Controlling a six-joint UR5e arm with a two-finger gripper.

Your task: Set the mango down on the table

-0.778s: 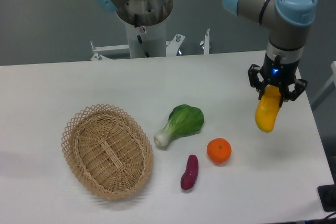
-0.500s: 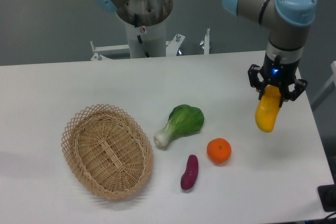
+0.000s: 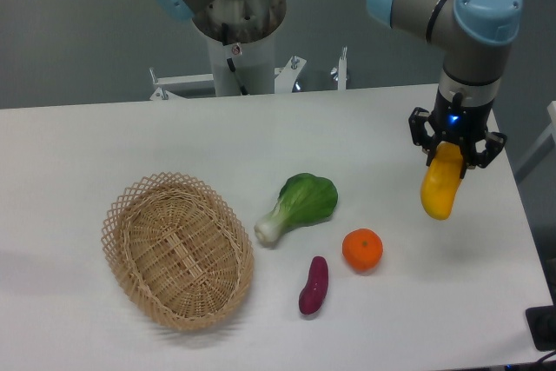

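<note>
**Mango held over the right side of the table, not yet down**

While the mango (image 3: 439, 188) hangs from the gripper (image 3: 455, 149), it is clear of the table (image 3: 130, 136); a faint shadow shows on the white top below and a little to the right of it, so it looks to be in the air rather than resting. The jaws are closed on the fruit's upper end. Only the top of it is pinched; most of its length sticks out beneath the fingers.

Long axis: near upright, tilted slightly, lower tip leaning toward the left of the view. So the fruit lies straight below the jaws, end-on to the tabletop. My reading: the coming move turns on that vertical gap. A plain descent would bring the lower tip down first, and on release the mango would likely tip over onto its side, possibly rolling a short way. One arm only, so no choice of hand.

Neighbours: orange (image 3: 362, 249) lies below and left of the mango in the view, apart from it. Purple sweet potato (image 3: 314, 285) sits just beside the orange, further left. Bok choy (image 3: 298, 206) lies between the orange and the basket.

Containers: one wicker basket (image 3: 178, 250), well to the left. Nothing visible inside it; weave of the bottom shows throughout.
</note>
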